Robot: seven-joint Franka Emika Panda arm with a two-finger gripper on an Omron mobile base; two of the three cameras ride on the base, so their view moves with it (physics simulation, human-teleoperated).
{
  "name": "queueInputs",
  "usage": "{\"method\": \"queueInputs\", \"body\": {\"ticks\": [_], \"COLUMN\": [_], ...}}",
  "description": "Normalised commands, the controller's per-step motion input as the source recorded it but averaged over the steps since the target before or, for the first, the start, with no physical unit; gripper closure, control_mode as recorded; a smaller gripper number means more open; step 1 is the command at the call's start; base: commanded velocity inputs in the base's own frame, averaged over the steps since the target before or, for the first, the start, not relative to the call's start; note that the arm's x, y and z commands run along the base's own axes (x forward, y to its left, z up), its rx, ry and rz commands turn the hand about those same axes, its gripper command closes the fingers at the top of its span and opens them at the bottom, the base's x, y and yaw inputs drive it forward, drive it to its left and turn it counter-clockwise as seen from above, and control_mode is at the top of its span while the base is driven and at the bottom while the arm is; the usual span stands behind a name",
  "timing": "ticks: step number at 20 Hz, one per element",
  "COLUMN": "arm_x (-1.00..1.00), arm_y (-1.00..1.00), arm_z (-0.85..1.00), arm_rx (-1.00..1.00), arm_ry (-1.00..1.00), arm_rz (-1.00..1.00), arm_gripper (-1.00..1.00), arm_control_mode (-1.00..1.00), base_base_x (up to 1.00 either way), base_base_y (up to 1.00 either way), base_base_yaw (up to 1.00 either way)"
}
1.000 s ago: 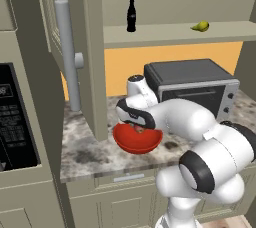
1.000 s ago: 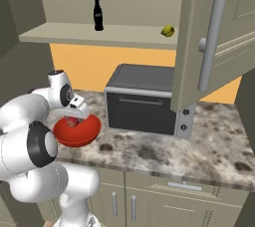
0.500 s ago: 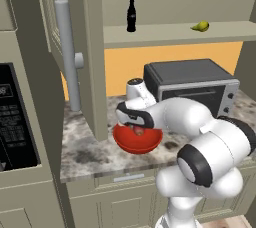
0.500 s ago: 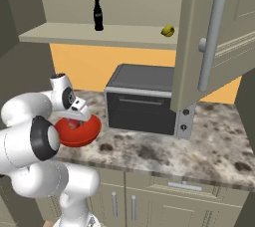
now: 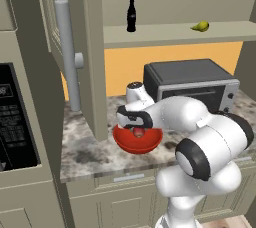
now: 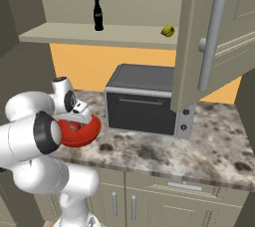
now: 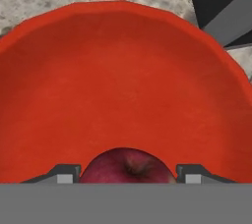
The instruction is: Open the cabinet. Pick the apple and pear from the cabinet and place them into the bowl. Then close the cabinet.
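Observation:
The cabinet (image 5: 93,47) stands open, its right door (image 6: 191,47) swung out too. On its shelf lies the yellow-green pear (image 5: 201,26) (image 6: 168,31). The red bowl (image 5: 137,143) (image 6: 83,134) (image 7: 123,70) rests on the counter left of the oven. My gripper (image 5: 138,128) (image 6: 74,123) (image 7: 128,175) points down into the bowl and is shut on the dark-red apple (image 5: 138,132) (image 6: 73,127) (image 7: 128,166), a finger touching each side. The apple hangs low inside the bowl; whether it touches the bottom I cannot tell.
A dark cola bottle (image 5: 131,16) (image 6: 98,15) stands on the shelf left of the pear. A grey toaster oven (image 5: 187,79) (image 6: 142,99) sits right of the bowl. The left door's bar handle (image 5: 67,54) juts out over the counter. A black built-in appliance (image 5: 12,117) is at the far left.
My elbow has shifted a little. The hand stays over the bowl with the apple between its fingers, and the grip is the same width.

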Motion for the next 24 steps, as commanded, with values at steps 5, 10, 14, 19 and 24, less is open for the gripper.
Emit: {"method": "queueInputs", "body": {"ticks": [5,10,14,19,24], "arm_x": [0.07,0.06,0.03,0.0,0.0], "arm_y": [0.0,0.0,0.0,0.0,0.0], "arm_z": [-0.18,-0.17,-0.12,-0.03,0.0], "arm_rx": [0.0,0.0,0.0,0.0,0.0], "arm_ry": [0.0,0.0,0.0,0.01,0.02], "arm_rz": [0.0,0.0,0.0,0.0,0.0], "arm_gripper": [1.0,1.0,1.0,1.0,-1.0], "arm_control_mode": [-1.0,-1.0,-1.0,-1.0,-1.0], "base_base_x": [0.0,0.0,0.0,0.0,0.0], "base_base_y": [0.0,0.0,0.0,0.0,0.0], "base_base_yaw": [0.0,0.0,0.0,0.0,0.0]}}
